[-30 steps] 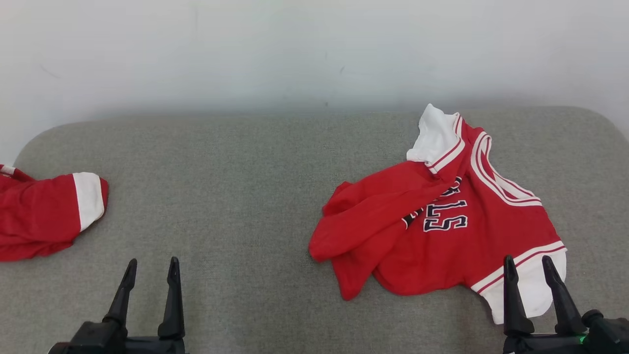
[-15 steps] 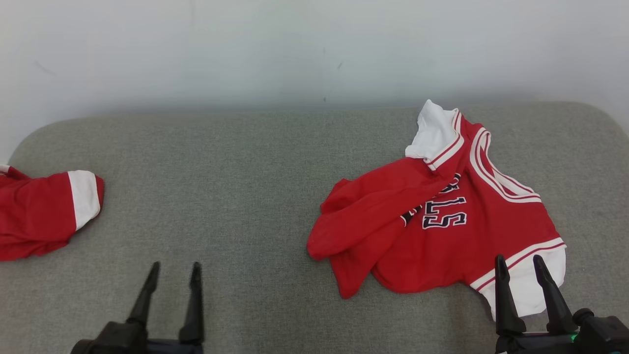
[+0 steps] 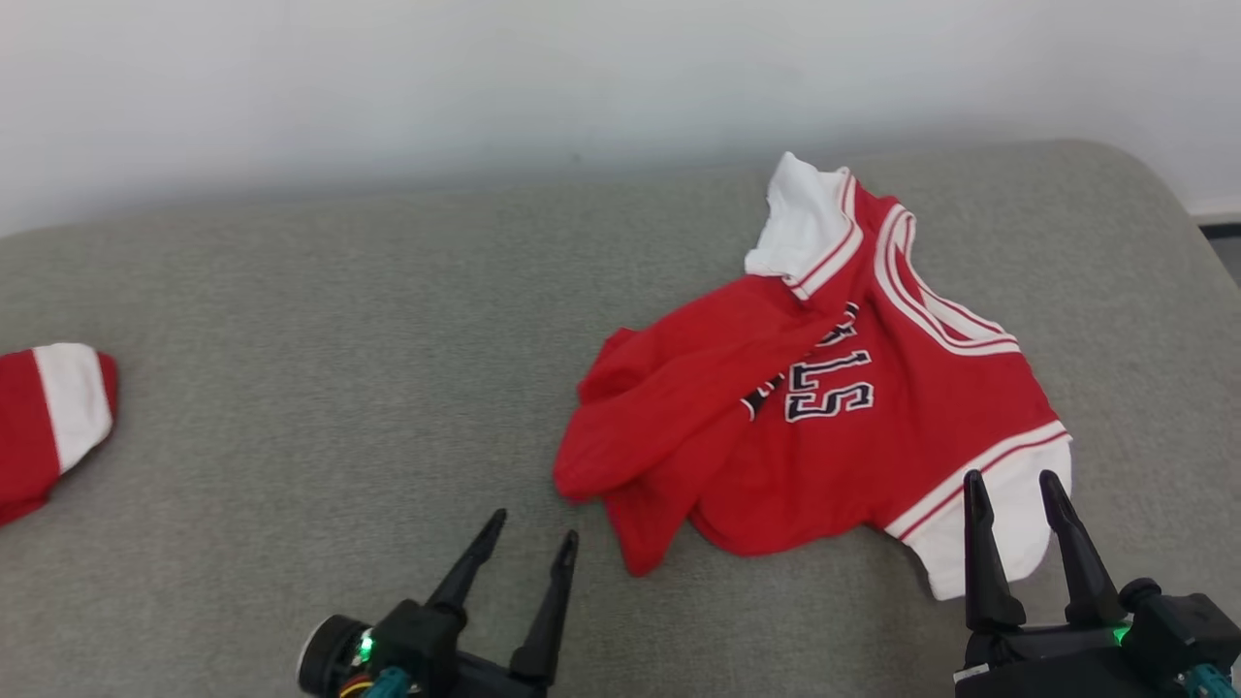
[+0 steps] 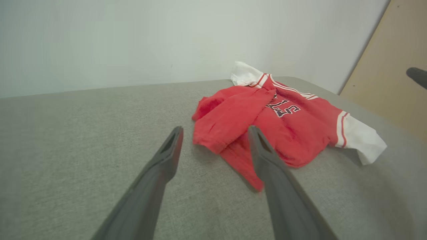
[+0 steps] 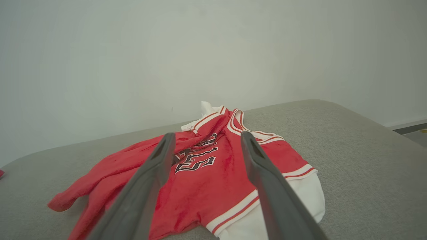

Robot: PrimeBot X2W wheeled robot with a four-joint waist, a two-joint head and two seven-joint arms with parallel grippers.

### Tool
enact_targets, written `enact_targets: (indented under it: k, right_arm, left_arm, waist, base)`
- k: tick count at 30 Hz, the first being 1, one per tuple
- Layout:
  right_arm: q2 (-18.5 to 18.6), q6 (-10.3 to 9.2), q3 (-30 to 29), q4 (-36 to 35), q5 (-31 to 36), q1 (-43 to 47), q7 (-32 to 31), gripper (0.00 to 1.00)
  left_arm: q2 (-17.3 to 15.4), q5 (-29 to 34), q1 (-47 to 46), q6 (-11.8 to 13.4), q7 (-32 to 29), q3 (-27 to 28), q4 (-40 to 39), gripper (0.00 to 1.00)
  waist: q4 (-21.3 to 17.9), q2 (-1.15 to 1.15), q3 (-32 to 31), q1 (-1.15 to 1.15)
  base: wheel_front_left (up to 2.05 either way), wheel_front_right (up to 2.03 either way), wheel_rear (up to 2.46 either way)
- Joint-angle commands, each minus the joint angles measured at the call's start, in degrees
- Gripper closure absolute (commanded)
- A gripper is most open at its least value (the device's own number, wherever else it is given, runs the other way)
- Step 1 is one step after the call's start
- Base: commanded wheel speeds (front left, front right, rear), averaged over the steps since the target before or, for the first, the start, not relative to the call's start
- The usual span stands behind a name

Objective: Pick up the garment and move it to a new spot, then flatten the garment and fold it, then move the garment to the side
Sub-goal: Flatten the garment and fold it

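A crumpled red garment (image 3: 824,407) with white striped cuffs and dark lettering lies on the right half of the grey cushion (image 3: 320,368). It also lies ahead in the left wrist view (image 4: 280,116) and the right wrist view (image 5: 206,173). My left gripper (image 3: 531,538) is open near the front edge, its tips just left of the garment's nearest red fold. My right gripper (image 3: 1008,485) is open, its fingertips over the white cuff at the garment's front right corner. Nothing is between either pair of fingers.
A second red and white piece of clothing (image 3: 48,417) lies at the cushion's far left edge. A pale wall (image 3: 582,78) runs behind the cushion. A tan panel (image 4: 390,73) stands to the right, and dark floor (image 3: 1224,247) shows past the cushion's right end.
The head view has shifted right, so everything slid left. My left gripper has moved right toward the garment and now angles toward it. The right gripper has barely moved.
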State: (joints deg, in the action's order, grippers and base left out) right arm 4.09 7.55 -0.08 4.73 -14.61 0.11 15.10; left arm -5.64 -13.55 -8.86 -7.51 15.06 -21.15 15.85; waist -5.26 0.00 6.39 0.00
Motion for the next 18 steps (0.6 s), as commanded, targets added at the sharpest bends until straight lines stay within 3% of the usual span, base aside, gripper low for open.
enact_targets:
  k: [1, 8, 18]
  right_arm:
    - [-0.2, -0.13, 0.0, -0.01, -0.31, -0.36, 0.07, 0.0]
    - [-0.65, -0.13, -0.27, -0.27, -0.77, -1.13, 0.07, 0.0]
    - [-1.06, -0.13, -0.21, -0.52, -1.24, -1.48, 0.06, 0.0]
  left_arm:
    - [-0.37, -0.26, -1.24, 0.08, 0.17, -0.47, 0.42, 0.0]
    - [-1.73, -1.38, -4.32, 0.08, 0.17, -5.13, 5.1, 0.0]
    - [-2.42, 0.13, -6.92, 0.14, 0.18, -6.93, 10.97, 0.0]
  waist:
    - [-2.28, 0.0, 1.98, 0.0]
    - [-6.47, 0.0, 4.24, 0.0]
    - [-10.24, 0.0, 5.48, 0.0]
  base:
    - [0.0, 0.0, 0.0]
    - [0.0, 0.0, 0.0]
    - [0.0, 0.0, 0.0]
